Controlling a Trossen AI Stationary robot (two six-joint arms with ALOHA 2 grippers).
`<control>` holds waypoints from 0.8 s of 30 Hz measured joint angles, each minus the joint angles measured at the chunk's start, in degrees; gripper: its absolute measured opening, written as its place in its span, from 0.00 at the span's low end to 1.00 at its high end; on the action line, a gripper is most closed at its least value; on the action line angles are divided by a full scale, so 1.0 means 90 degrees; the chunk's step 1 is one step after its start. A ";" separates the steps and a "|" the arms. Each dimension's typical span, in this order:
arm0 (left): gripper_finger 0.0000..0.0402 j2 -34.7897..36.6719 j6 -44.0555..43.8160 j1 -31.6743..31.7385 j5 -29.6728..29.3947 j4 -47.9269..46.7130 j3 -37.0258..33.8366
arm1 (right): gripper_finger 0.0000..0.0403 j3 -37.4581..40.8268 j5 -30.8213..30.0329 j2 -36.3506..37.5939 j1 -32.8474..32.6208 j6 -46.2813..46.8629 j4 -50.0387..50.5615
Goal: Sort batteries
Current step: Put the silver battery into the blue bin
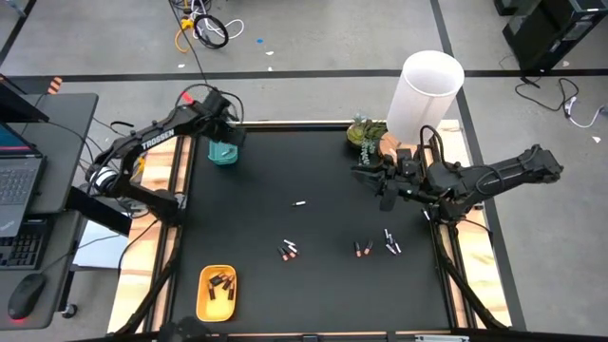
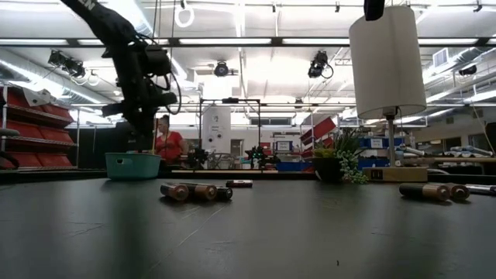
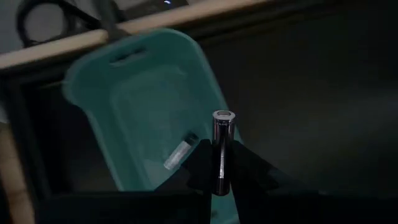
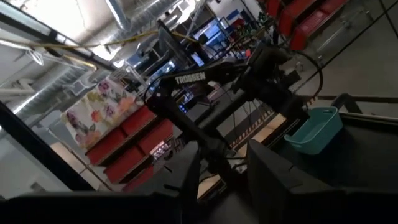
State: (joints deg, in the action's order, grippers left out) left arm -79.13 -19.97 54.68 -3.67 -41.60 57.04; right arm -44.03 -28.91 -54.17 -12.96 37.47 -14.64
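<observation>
Currently, the left gripper (image 3: pixel 221 177) is held above the teal tray (image 1: pixel 223 152) at about 11 o'clock on the desk (image 1: pixel 313 285), its jaws clenched on a silvery battery (image 3: pixel 222 149) that stands upright between them. One pale battery (image 3: pixel 180 152) is seen lying inside that tray. The right gripper (image 1: pixel 372 180) is raised at about 2 o'clock, near a potted plant (image 1: pixel 366 131) and a white lamp shade (image 1: pixel 426 90); whether its jaws are released or clenched cannot be told, and nothing is seen between them. Loose batteries (image 1: pixel 289 250) are scattered toward 5 o'clock, with a single pale one (image 1: pixel 300 203) near the middle. Dark batteries (image 1: pixel 219 282) are gathered in the yellow tray (image 1: pixel 203 302) at 7 o'clock.
</observation>
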 joint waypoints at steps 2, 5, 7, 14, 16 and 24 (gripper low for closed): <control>0.12 -0.0006 -0.0026 0.0238 -0.0072 0.0180 -0.0001 | 0.29 0.0000 0.0080 0.0000 0.0054 -0.0004 0.0096; 0.12 -0.0158 -0.0172 0.0542 -0.0072 0.0331 0.0002 | 0.29 0.0000 0.0278 0.0000 0.0143 -0.0011 0.0243; 0.12 -0.0326 -0.0191 0.0682 0.0019 0.0333 0.0002 | 0.29 0.0000 0.0375 0.0000 0.0175 -0.0007 0.0275; 0.12 -0.1053 -0.0311 0.0717 0.0008 0.0405 -0.0001 | 0.29 0.0000 0.0390 0.0000 0.0176 0.0034 0.0330; 0.12 -0.1153 -0.0363 0.0723 -0.0037 0.0471 -0.0001 | 0.29 0.0000 0.0392 0.0000 0.0164 0.0045 0.0346; 0.14 -0.1417 -0.0530 0.0720 -0.0084 0.0543 0.0004 | 0.29 0.0000 0.0392 0.0000 0.0152 0.0051 0.0363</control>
State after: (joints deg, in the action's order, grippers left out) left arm -91.88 -24.74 61.16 -4.43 -36.71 57.08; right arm -44.03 -25.39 -54.17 -11.60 37.93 -11.38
